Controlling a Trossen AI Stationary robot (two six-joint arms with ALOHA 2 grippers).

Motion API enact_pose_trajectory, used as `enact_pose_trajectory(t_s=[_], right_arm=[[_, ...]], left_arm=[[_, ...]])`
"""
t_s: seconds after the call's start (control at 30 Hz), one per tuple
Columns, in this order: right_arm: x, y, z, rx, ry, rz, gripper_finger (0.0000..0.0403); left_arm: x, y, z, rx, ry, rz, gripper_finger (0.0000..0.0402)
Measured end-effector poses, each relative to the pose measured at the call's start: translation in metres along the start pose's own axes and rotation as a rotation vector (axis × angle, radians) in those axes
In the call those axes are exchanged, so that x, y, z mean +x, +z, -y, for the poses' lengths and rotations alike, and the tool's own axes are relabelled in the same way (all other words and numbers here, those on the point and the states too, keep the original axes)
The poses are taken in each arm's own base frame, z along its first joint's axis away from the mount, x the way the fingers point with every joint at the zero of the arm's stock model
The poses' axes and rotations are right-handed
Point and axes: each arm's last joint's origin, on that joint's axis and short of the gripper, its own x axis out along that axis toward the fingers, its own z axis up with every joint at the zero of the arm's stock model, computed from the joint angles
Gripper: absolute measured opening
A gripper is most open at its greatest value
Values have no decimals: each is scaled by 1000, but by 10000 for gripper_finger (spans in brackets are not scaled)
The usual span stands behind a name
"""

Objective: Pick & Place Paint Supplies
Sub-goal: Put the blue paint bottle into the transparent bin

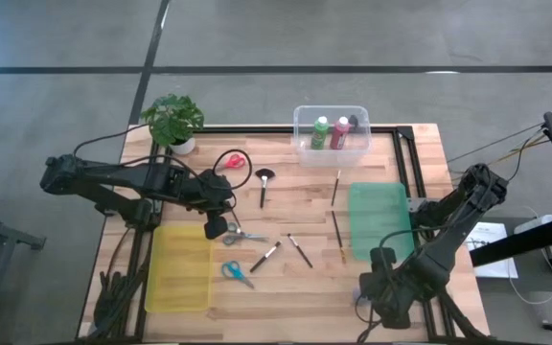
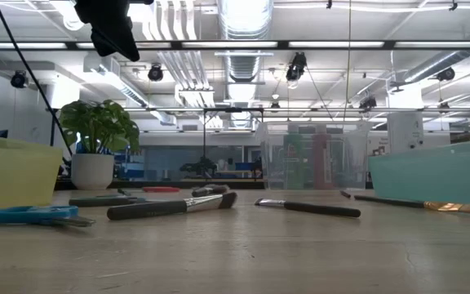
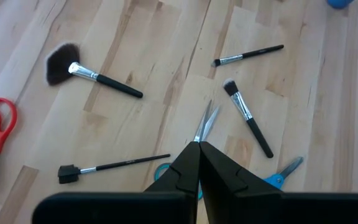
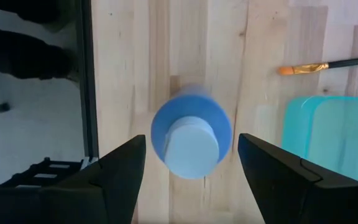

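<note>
Counter [image 1: 286, 278]: pale wood planks with a dark frame at its edges.
Left pincer [image 1: 216, 229]: over the counter's left-centre, just beside the yellow tray; fingers [image 3: 188, 167] pressed shut, tips meeting above the blades of the grey scissors. The blades are not pinched.
Right pincer [image 4: 191, 152]: at the near right edge of the counter, jaws spread wide to either side of the blue paint bottle, holding nothing.
Blue paint bottle [image 4: 191, 138]: upright on the wood between the right fingers, clear of both, seen cap-on from above.
Clear bin [image 1: 306, 153]: far centre of the counter; holds the green paint bottle [image 1: 321, 133] and the pink paint bottle [image 1: 339, 133], both standing.
Grey scissors [image 1: 242, 233]: flat on the counter, under the left pincer.
Red scissors [image 1: 234, 161]: far left, near the potted plant [image 1: 173, 120].
Blue scissors [image 1: 237, 273]: near side, just beside the yellow tray [image 1: 178, 268].
Fan brush [image 1: 264, 183]: centre, dark bristles pointing away.
Small dark brushes: two, one [image 1: 265, 256] and another [image 1: 300, 250], lying close together at centre.
Thin brushes: one [image 1: 335, 186] and another [image 1: 337, 236], lying along the left side of the teal tray [image 1: 379, 218].
</note>
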Motion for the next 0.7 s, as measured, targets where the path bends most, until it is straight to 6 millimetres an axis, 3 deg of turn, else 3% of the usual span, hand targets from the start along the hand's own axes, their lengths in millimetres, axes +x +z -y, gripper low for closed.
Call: enact_pose_trajectory(t_s=[0.5, 0.7], right_arm=[[5, 0, 2, 0, -6, -4, 254], [5, 3, 4, 14, -7, 0, 211]], left_arm=[[0, 0, 0, 0, 0, 0, 18], [0, 0, 0, 0, 1, 0, 18]])
